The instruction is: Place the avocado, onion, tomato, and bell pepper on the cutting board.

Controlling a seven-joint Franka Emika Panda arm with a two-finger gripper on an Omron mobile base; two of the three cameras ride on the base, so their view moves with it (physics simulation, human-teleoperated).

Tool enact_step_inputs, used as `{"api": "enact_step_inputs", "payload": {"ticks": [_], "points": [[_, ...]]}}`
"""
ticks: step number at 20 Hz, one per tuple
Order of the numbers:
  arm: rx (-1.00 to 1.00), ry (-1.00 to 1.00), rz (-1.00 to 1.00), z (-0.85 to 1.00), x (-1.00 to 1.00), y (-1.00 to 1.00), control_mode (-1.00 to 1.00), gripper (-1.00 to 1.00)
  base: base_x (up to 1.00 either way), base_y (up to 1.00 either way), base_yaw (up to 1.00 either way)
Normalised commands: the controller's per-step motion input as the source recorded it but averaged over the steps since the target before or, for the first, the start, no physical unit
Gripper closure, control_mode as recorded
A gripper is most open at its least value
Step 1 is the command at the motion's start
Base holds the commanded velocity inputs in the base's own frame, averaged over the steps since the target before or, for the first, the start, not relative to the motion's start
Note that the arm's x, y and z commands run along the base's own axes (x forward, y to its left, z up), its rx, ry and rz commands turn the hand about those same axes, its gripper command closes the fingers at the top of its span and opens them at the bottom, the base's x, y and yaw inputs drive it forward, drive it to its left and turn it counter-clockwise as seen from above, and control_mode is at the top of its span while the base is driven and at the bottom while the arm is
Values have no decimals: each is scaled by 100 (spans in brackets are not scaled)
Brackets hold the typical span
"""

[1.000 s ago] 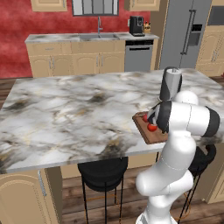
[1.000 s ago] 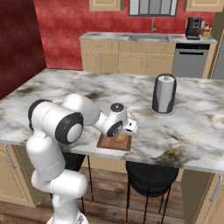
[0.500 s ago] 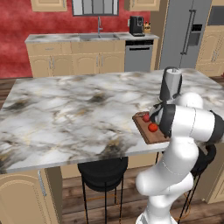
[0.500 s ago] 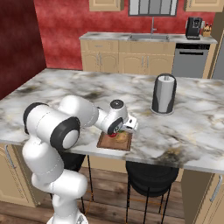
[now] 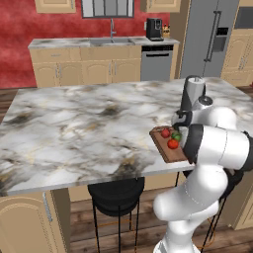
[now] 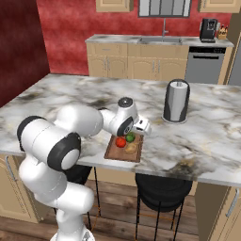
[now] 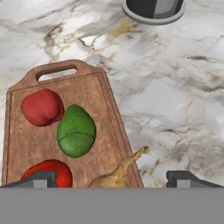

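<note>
1. The arm folds low over the counter; the end effector hovers over the cutting board's edge, fingers spread wide, holding nothing.
2. Avocado, onion and 2 red pieces lie on it.
3. The wrist has rolled slightly since earlier.

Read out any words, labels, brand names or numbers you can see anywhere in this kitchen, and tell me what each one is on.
None: no readable text shows in any view.
The reddish-brown wooden cutting board, the tall dark cylindrical canister and the grey steel fridge are unmarked.
The small black coffee machine is too small to show any brand.
</note>
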Motion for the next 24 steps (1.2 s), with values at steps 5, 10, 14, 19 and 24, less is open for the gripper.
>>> {"api": "enact_step_inputs", "payload": {"ticks": [5,10,14,19,24], "points": [[6,-10,-1,49,-13,-25,-100,-100,0,0,0],[8,-12,-1,46,-20,-34,-100,-100,0,0,0],[10,-15,0,38,-25,-45,-100,-100,0,0,0],[11,-16,0,27,-28,-51,-100,-100,0,0,0],[11,-15,0,19,-32,-51,-100,-100,0,0,0]]}}
